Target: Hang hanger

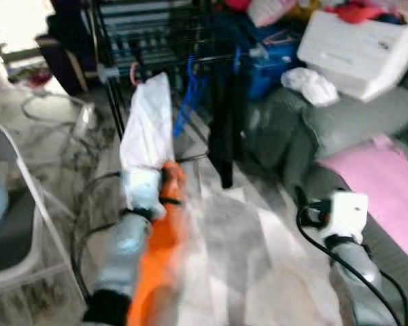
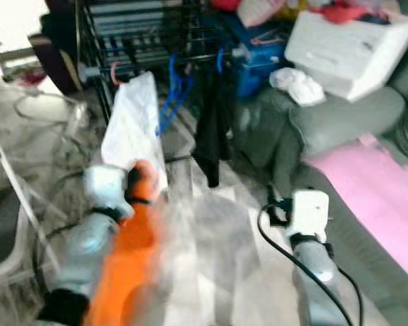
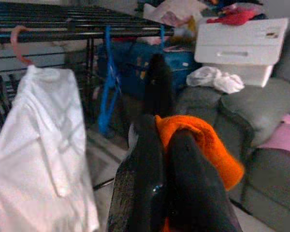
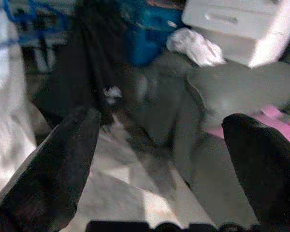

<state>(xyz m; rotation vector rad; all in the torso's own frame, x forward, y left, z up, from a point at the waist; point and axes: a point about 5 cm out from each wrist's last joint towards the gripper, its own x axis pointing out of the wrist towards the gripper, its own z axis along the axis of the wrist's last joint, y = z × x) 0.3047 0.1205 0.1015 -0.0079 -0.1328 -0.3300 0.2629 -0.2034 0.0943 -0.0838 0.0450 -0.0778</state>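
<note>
My left gripper (image 3: 165,133) is shut on an orange garment (image 1: 160,258), which hangs down from it over the floor. Whether a hanger is inside the cloth I cannot tell. Just ahead stands a black drying rack (image 1: 163,64). On its front bar hang a white shirt (image 1: 148,122) on a pink hanger (image 1: 133,73), a blue hanger (image 1: 187,95) and a black garment (image 1: 224,122). The left gripper is low, level with the white shirt. My right gripper (image 4: 159,118) is open and holds nothing, low on the right near the sofa.
A grey sofa (image 1: 340,122) on the right carries a white box (image 1: 360,47), a crumpled white cloth (image 1: 311,85) and a pink blanket (image 1: 387,176). A white chair (image 1: 27,204) stands at the left. Cables (image 1: 81,204) lie on the marble floor.
</note>
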